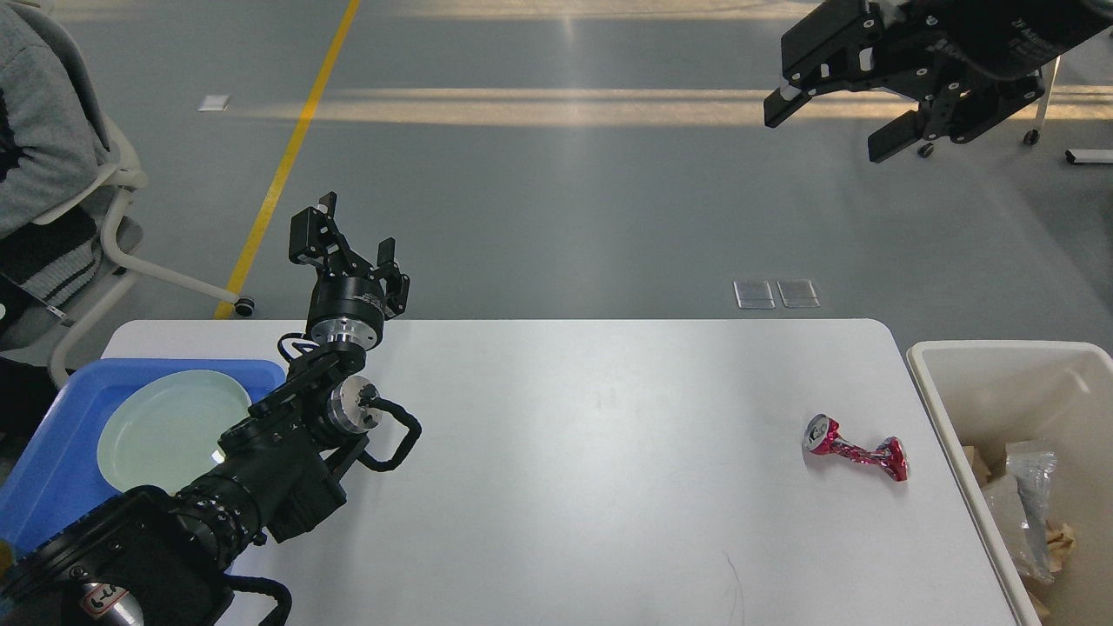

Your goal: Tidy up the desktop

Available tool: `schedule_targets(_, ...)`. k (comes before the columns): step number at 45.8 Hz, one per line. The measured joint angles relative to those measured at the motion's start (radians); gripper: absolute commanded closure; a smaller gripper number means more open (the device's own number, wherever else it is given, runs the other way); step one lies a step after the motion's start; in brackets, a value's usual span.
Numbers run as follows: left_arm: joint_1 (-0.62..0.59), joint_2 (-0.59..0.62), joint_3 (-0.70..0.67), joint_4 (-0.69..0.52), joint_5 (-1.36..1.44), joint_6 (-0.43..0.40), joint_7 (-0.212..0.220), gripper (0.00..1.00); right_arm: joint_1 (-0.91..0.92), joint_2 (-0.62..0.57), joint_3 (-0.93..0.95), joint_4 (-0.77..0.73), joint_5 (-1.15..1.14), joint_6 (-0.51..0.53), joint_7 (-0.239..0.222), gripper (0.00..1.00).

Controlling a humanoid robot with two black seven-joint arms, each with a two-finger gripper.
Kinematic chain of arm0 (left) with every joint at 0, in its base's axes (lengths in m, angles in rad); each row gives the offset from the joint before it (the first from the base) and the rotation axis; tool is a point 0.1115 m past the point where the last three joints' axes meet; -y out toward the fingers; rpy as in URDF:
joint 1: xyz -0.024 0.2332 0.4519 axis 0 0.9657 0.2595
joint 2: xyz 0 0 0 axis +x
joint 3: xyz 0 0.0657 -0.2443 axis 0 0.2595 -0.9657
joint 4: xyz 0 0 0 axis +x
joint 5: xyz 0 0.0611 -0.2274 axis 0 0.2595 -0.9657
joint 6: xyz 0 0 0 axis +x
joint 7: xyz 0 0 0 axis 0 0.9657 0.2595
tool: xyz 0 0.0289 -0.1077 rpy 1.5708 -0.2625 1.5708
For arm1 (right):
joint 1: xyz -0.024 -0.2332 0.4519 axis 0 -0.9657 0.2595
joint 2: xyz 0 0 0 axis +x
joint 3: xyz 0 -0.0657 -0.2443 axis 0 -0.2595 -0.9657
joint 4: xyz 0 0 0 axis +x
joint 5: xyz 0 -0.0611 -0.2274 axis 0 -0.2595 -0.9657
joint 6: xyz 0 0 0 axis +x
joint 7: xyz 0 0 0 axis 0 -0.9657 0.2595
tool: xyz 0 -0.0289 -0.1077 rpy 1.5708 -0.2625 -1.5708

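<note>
Right gripper up high at the far right, fingers spread wide, nothing between them, well above the desktop. Left gripper raised over the far left edge of the desktop, fingers parted too, holding nothing. Down on the desktop, right side: a crushed red can lying on its side, near the off-white bin with scraps inside. Far left: blue tray carrying a pale green plate.
</note>
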Motion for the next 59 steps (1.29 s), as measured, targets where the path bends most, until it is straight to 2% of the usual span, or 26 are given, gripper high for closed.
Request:
schedule_targets(7, 0.000, 0.000, 0.000, 0.000, 0.000, 0.000, 0.000, 0.01, 0.031, 0.089, -0.116, 0.000, 0.095, 0.000, 0.040, 0.00)
schedule_targets(16, 0.000, 0.000, 0.000, 0.000, 0.000, 0.000, 0.000, 0.01, 0.014, 0.180, -0.246, 0.000, 0.158, 0.000, 0.132, 0.00)
schedule_targets(21, 0.000, 0.000, 0.000, 0.000, 0.000, 0.000, 0.000, 0.01, -0.069, 0.195, -0.274, -0.007, 0.172, -0.042, 0.147, 0.00)
schedule_targets(32, 0.000, 0.000, 0.000, 0.000, 0.000, 0.000, 0.000, 0.01, -0.412, 0.191, -0.270, -0.051, 0.206, -0.335, 0.139, 0.00)
schedule_targets(39, 0.000, 0.000, 0.000, 0.000, 0.000, 0.000, 0.000, 0.01, -0.643, 0.189, -0.254, -0.164, 0.266, -0.455, 0.131, 0.00)
schedule_targets(46, 0.000, 0.000, 0.000, 0.000, 0.000, 0.000, 0.000, 0.01, -0.851, 0.188, -0.231, -0.324, 0.344, -0.483, 0.119, 0.00)
schedule_targets(59, 0.000, 0.000, 0.000, 0.000, 0.000, 0.000, 0.000, 0.01, -1.111, 0.139, -0.098, -0.512, 0.382, -0.487, 0.043, 0.00)
